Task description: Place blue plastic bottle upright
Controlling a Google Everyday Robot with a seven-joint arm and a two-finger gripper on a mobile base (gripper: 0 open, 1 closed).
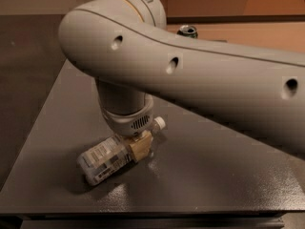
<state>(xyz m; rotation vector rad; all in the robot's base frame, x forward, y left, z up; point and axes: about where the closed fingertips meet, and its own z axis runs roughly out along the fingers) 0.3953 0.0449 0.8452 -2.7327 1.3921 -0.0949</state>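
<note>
Blue plastic bottle (106,158) lying sideways on dark table (214,175), hand (137,145) closing around its shoulder

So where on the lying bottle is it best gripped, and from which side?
Probably across the body just below the neck, coming straight down from above. The bottle lies on its side on the table, cap toward the far right, so its round flanks are free while its underside is not. The gripper hangs over that spot, near the cap end.
</note>
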